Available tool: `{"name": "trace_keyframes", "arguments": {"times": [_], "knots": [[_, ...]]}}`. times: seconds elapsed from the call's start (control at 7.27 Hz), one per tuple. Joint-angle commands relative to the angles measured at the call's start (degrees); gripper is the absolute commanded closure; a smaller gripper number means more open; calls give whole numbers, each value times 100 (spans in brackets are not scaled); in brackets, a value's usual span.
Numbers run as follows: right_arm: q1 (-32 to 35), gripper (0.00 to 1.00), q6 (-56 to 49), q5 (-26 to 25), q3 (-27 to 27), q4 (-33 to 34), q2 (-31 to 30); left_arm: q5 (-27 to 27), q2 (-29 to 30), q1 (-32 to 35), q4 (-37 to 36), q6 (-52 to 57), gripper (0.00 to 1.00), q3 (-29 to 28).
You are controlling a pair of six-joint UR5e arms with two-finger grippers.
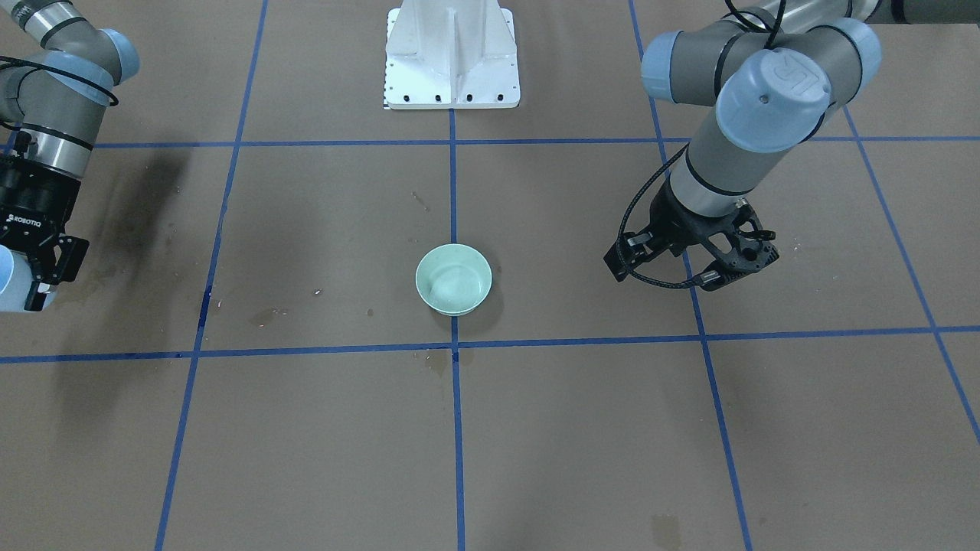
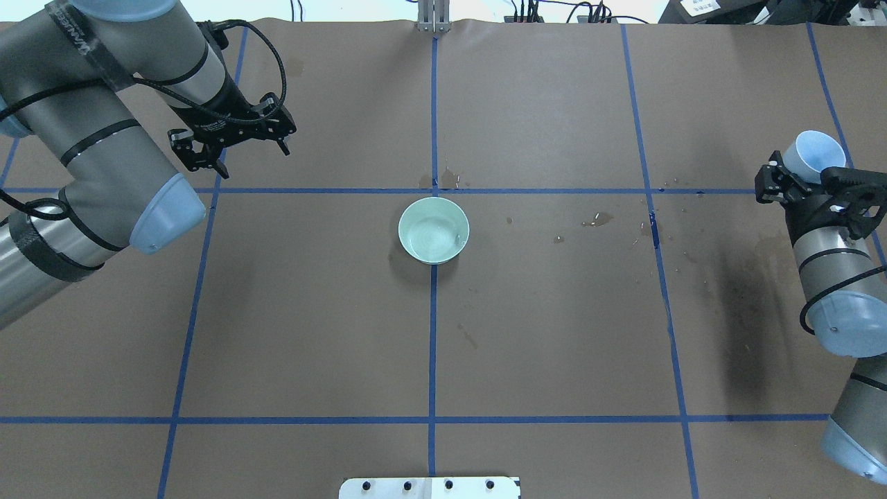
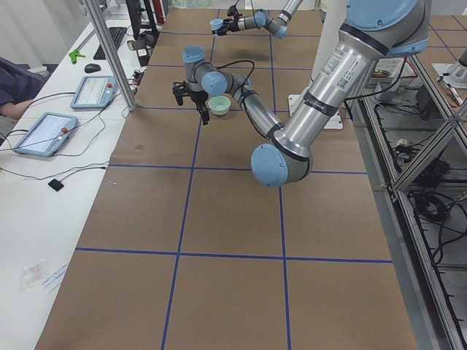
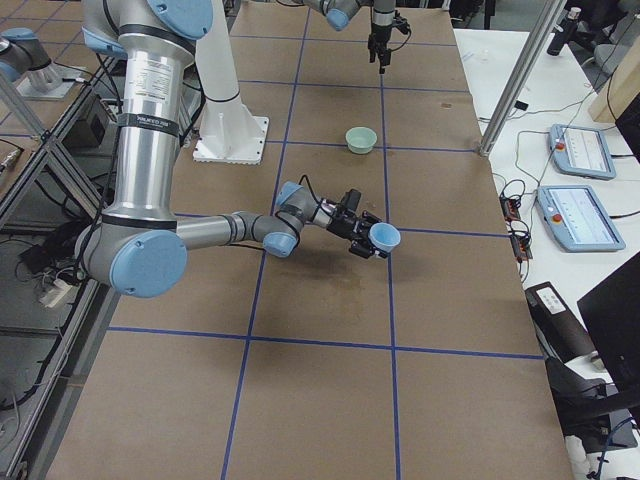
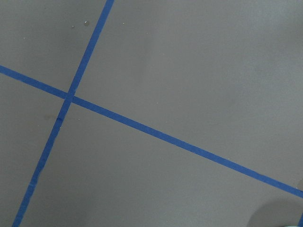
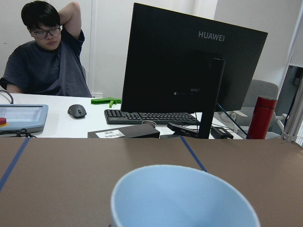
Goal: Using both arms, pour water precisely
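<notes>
A pale green bowl (image 1: 453, 279) (image 2: 434, 230) stands upright at the table's centre, on a blue tape line. A faint glint shows inside it; I cannot make out the water for certain. My right gripper (image 2: 809, 177) (image 1: 23, 275) is at the table's far right side, shut on a light blue cup (image 2: 818, 151) (image 4: 383, 237) (image 6: 184, 198). The cup is held above the board and about upright, its mouth facing up. My left gripper (image 2: 239, 149) (image 1: 693, 264) hangs open and empty over the board, well to the bowl's left and beyond it.
The white pedestal (image 1: 452, 57) stands at the robot's side of the table. Wet spots (image 2: 596, 220) and a dark stain (image 2: 755, 277) lie between the bowl and the right arm. Beyond the far edge are a monitor (image 6: 189, 71) and a seated person (image 6: 47, 56).
</notes>
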State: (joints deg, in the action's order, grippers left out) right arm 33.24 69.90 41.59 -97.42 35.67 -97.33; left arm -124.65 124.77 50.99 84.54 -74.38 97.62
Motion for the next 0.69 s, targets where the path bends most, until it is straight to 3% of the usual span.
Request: {"name": "trace_keyframes", "arguments": {"times": [0.0, 0.14, 0.28, 0.55], "knots": [[-37, 100, -1181, 278, 405, -2111, 188, -7, 4, 8, 1, 11, 0, 3], [-20, 100, -2451, 1124, 678, -3439, 284, 2, -5, 34, -7, 29, 0, 12], [7, 100, -3021, 1446, 942, -3879, 755, 28, -5, 78, -25, 385, 0, 64], [7, 100, -3061, 2437, 918, -3892, 1458, 37, -57, 227, -25, 512, 0, 64]]}}
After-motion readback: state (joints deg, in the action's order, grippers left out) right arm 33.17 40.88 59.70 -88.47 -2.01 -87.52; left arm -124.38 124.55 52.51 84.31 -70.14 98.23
